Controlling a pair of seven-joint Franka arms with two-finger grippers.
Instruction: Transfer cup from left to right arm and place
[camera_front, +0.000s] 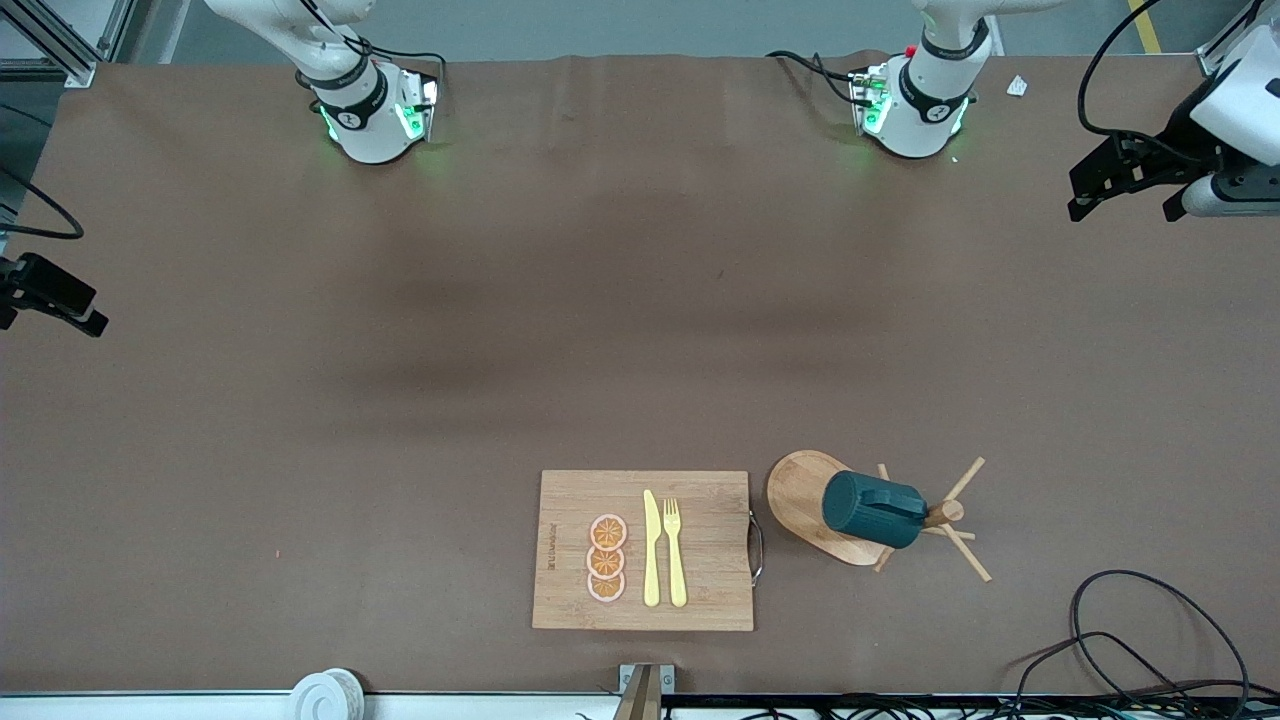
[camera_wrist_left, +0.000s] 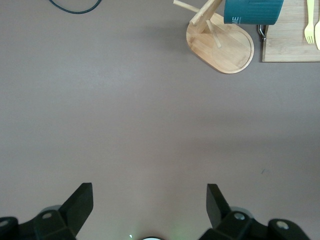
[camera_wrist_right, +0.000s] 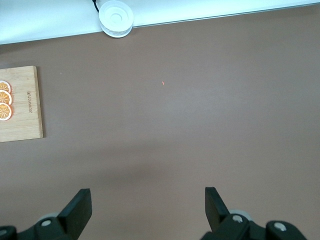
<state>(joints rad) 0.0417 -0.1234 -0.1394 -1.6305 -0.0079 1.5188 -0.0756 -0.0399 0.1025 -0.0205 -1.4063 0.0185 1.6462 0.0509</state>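
Left gripper (camera_wrist_left: 149, 207) hung over bare table at the left arm's end, fingers spread wide. Right gripper (camera_wrist_right: 148, 209) likewise, at the right arm's end. Both arms waited.

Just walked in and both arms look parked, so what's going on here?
Nothing is being handled yet. The cup hangs on the wooden peg stand, beside the cutting board that carries orange slices, a knife and a fork. The left gripper and right gripper both hover open over bare table, each at its own arm's end, holding nothing.
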